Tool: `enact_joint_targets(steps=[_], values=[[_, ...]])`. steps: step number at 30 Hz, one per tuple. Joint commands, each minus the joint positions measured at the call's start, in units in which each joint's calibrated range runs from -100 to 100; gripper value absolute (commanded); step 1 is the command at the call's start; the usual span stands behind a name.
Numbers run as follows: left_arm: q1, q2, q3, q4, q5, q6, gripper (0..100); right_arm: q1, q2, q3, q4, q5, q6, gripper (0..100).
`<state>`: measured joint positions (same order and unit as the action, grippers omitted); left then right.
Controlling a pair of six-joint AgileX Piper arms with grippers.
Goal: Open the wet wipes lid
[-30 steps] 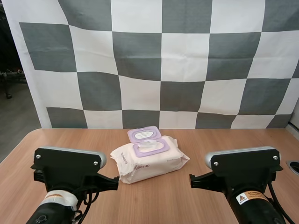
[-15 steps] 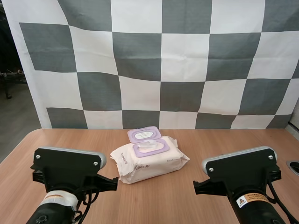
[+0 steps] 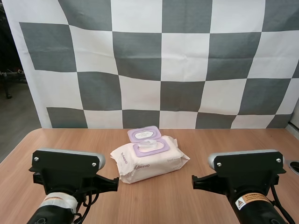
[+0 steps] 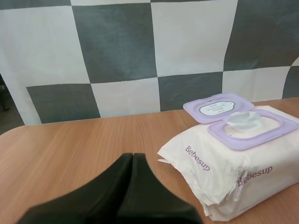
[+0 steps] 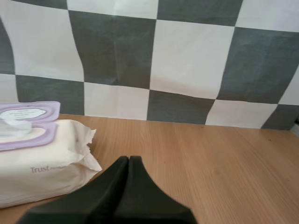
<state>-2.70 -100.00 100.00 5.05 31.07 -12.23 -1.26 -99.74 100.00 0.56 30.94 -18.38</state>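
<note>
Wooden table (image 3: 224, 140), seen from behind and above two robot arms. Near the middle of it, a cream pack of wet wipes (image 3: 154, 165), lying flat and turned slightly askew, with purple lettering along the near side. On top of the pack, a purple-rimmed opening (image 3: 163, 148) with a tuft of white wipe (image 3: 147, 143) poking up through it. Hinged purple lid (image 3: 144, 134) flipped fully back behind the opening, lying over the far edge of the pack, white inner label facing up (open, then, not closed).

Low at the near left, the left arm (image 3: 65, 170); low at the near right, the right arm (image 3: 245, 170). Pack set between the two and farther along the table, touched by neither.

From the left wrist: left gripper (image 4: 133, 156) with both black fingers pressed together into one dark wedge, holding nothing, pointing over bare wood near the pack's closest corner. Lettering on the wrapper readable as "Bebesup".

From the right wrist: right gripper (image 5: 128, 158) likewise closed into a single dark wedge, empty, aimed along bare table. Crimped end of the pack close by on one side of the fingers, not in contact with them, with the flipped-back lid visible beyond it.
</note>
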Motion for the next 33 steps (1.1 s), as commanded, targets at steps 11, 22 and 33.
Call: enact_joint_targets(steps=[11,22,33], values=[[-0.04,0.00,0.00,1.60,0.60,0.84,0,4.94,-0.09,0.00,-0.05,-0.03,1.41,0],[-0.04,0.00,0.00,8.27,0.80,3.24,0,4.94,-0.09,0.00,-0.05,-0.03,1.41,0],[0.03,0.00,0.00,5.85,0.01,-7.62,0,4.94,-0.09,0.00,-0.05,-0.03,1.41,0]])
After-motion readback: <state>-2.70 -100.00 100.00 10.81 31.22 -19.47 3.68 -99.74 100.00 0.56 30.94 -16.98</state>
